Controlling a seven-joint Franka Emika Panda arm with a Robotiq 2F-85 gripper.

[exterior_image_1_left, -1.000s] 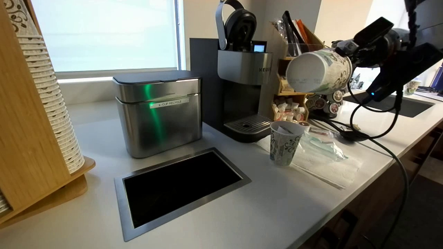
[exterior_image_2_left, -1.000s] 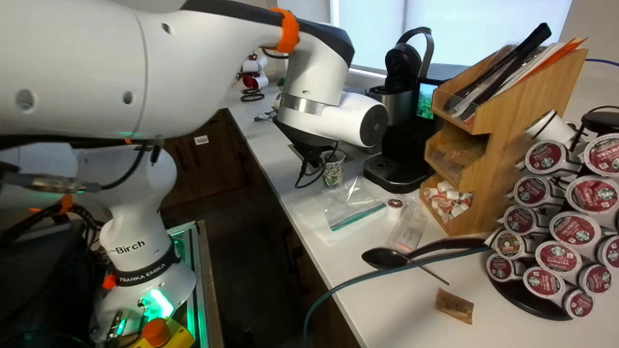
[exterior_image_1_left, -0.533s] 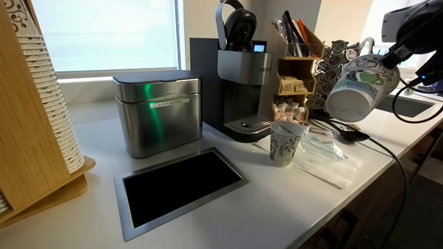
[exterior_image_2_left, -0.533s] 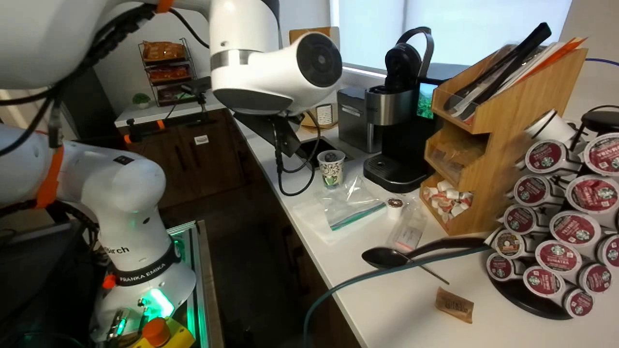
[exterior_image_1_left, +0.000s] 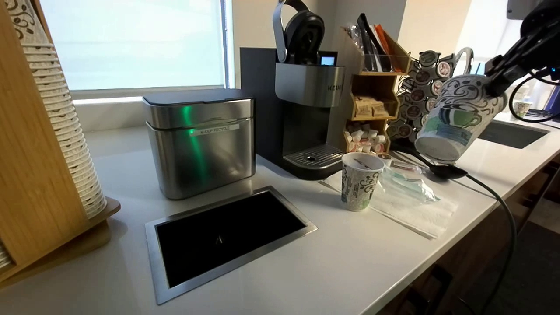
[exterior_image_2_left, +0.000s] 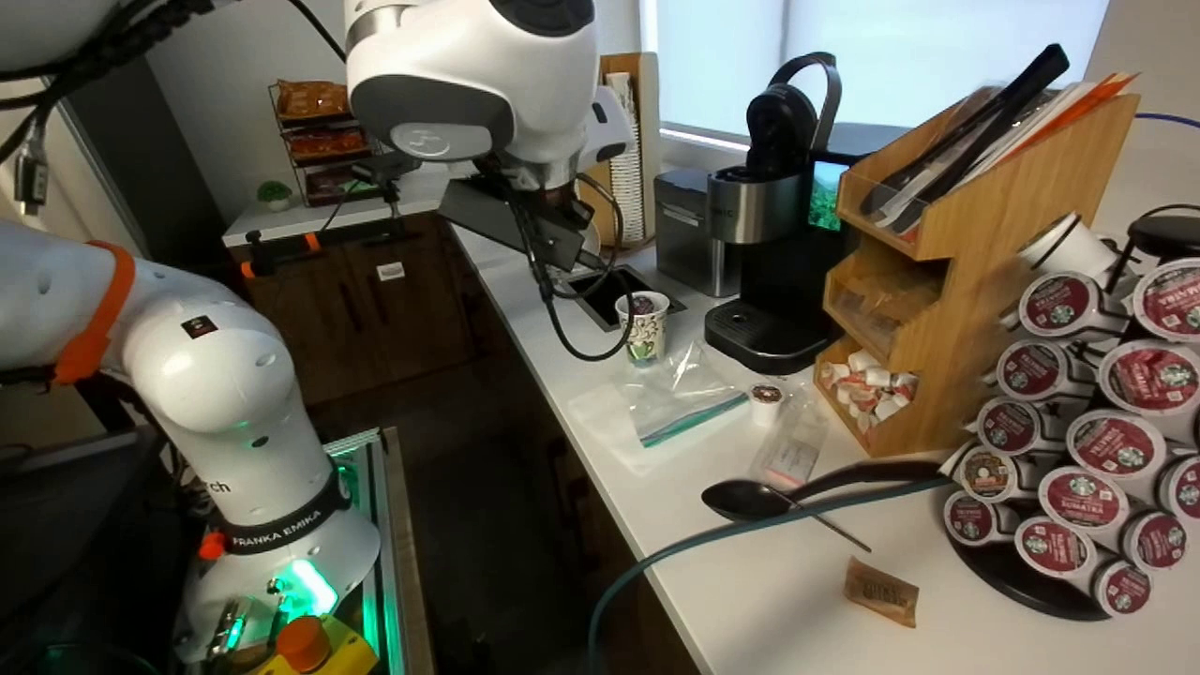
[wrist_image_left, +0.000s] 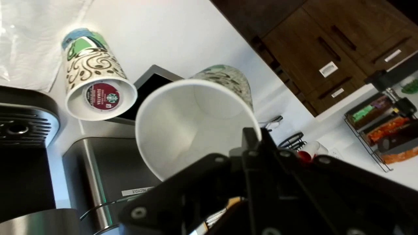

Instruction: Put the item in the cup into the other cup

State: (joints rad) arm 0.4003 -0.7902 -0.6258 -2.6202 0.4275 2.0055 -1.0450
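My gripper (exterior_image_1_left: 496,83) is shut on the rim of the cup, the grey-green speckled paper cup (exterior_image_1_left: 463,113). It holds this cup in the air, tilted, base toward the lower left in that exterior view. In the wrist view, one finger of the gripper (wrist_image_left: 256,140) is inside the cup's rim and one outside. The cup's white inside (wrist_image_left: 183,130) shows no item. The other cup, cream with brown swirls (wrist_image_left: 93,67), stands upright on the counter; it shows in both exterior views (exterior_image_1_left: 361,188) (exterior_image_2_left: 643,337). A dark-red-topped coffee pod (wrist_image_left: 105,96) lies inside it.
A coffee machine (exterior_image_1_left: 310,87) and a steel recycle bin (exterior_image_1_left: 201,153) stand at the back. A framed counter opening (exterior_image_1_left: 153,262) lies in front of the bin. A plastic bag (exterior_image_1_left: 407,183) lies on a napkin beside the standing cup. A black spoon (exterior_image_2_left: 741,501) lies farther along.
The held cup has moved right in an exterior view and turned from nearly lying to more upright. The arm has drawn back from the standing cup, which stays in place.
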